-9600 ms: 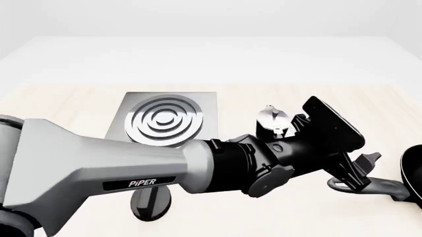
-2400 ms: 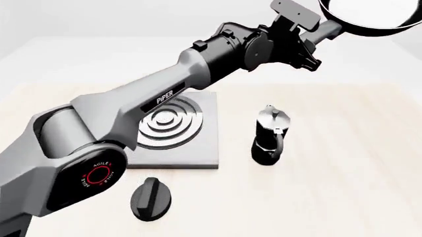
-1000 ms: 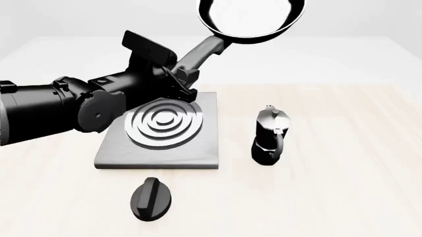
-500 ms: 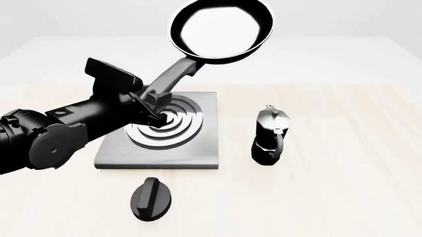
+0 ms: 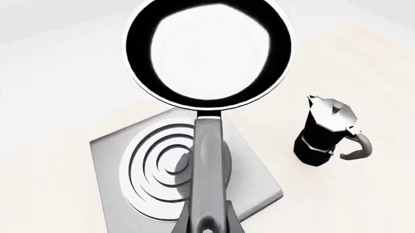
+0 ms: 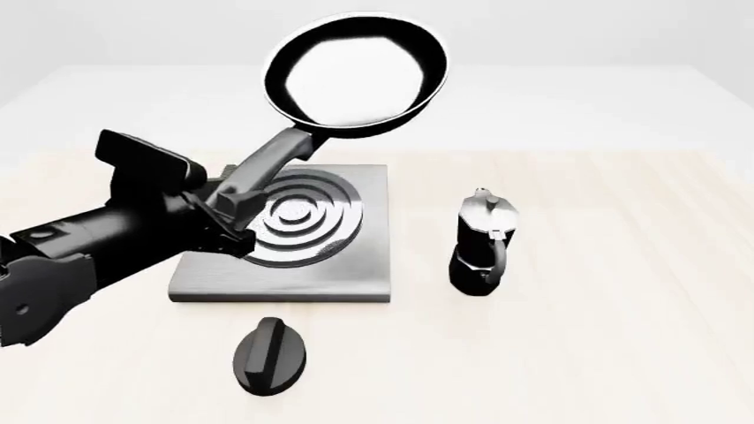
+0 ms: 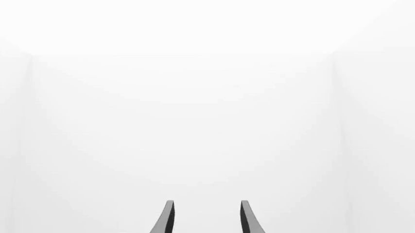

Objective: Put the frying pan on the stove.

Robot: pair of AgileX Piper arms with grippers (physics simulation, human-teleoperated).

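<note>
Two arms are mine, though only the left one shows at the table (image 6: 613, 353). Beyond my left gripper (image 6: 232, 212) lies the stove (image 6: 353, 265), a flat grey slab with raised silver rings, resting on the table under and just ahead of my fingers. My left gripper is clamped on the end of the frying pan's handle, and the frying pan (image 6: 356, 75) rises up and away from it, tilted, its round bowl held in the air past the stove's far edge, touching nothing but me. To the right of my left gripper, beside the stove and apart from it, a moka pot (image 6: 481, 241) stands upright. Nearer than the gripper, a black knob (image 6: 270, 355) lies on the table. My right gripper (image 7: 205, 218) has its fingers parted, with nothing between them.
</note>
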